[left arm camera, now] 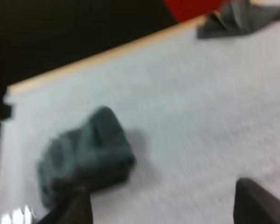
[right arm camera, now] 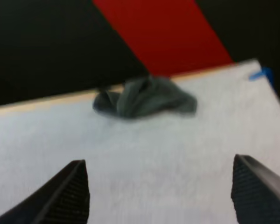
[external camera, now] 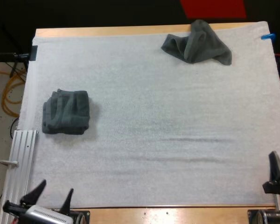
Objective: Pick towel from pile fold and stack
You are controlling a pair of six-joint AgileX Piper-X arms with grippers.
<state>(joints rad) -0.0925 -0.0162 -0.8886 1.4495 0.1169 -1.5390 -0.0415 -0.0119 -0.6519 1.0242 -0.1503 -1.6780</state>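
A crumpled dark grey-green towel [external camera: 197, 43] lies at the far edge of the white mat [external camera: 149, 126], right of centre; the right wrist view has this crumpled towel [right arm camera: 144, 98] well ahead of my fingers. A folded towel [external camera: 66, 111] rests on the mat's left side, and the folded towel [left arm camera: 86, 154] lies just ahead of my left fingers. My left gripper [external camera: 53, 195] sits open at the near left corner, nothing between its fingers [left arm camera: 259, 200]. My right gripper [external camera: 277, 175] is at the near right edge, fingers [right arm camera: 65, 193] wide apart and empty.
An aluminium rail [external camera: 19, 163] runs along the mat's near left side. The wooden table edge [external camera: 107, 31] borders the far side, with dark space beyond. Yellow cable [external camera: 9, 91] lies on the floor to the left.
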